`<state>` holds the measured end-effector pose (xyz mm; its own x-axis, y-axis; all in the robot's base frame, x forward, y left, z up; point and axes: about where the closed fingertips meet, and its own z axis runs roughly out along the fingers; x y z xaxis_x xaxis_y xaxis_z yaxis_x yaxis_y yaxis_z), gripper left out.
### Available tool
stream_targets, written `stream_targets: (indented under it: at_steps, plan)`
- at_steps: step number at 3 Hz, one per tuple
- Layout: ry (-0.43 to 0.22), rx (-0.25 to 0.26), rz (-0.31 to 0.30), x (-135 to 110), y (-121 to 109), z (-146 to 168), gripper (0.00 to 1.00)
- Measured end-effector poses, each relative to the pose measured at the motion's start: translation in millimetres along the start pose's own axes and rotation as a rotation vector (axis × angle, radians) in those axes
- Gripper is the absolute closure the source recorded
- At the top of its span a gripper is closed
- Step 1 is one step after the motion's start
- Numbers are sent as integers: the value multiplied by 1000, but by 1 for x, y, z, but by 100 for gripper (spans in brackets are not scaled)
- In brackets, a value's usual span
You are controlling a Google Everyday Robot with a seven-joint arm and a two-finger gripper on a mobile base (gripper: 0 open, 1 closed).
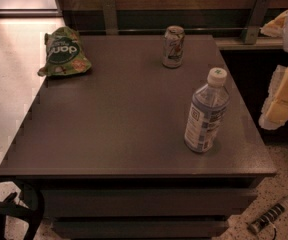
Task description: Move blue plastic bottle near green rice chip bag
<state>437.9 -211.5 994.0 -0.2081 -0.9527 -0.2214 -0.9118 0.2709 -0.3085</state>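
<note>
- The table (119, 119) is your whole working surface. The route runs across it from the near right side to the far left corner. Its edges have no lip, so anything you knock or release too late near an edge could go over to the floor.
- The gripper (284, 96) hangs off the table's right side, beside the bottle but apart from it, and holds nothing that I can see. It is open, but check this before you close in. A closed gripper coming in from the side would push the bottle rather than take it.
- The blue plastic bottle (206, 114) stands upright near the front right of the table, well apart from its goal. It is tall and narrow, so a high or glancing contact would likely tip it, and once down it would roll. Its clear plastic wall may also flex and slip if you squeeze it.
- The green rice chip bag (64, 54) lies at the far left corner, close to the edge. It is light, so a bottle set down against it would probably shove it off. Stop just short.
- The silver can (173, 46) stands at the back, well behind a straight route. Don't swing wide that way, or your arm may clip it.
</note>
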Motion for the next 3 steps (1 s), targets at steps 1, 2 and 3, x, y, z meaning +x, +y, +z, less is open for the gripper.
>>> stream_targets:
  at_steps: [1,2,3]
  plan:
    - [0,0,0,0,0,0,0]
    - [-105,-31,42,2,-5,4,0]
    - [-235,-73,73,-1,-4,7,0]
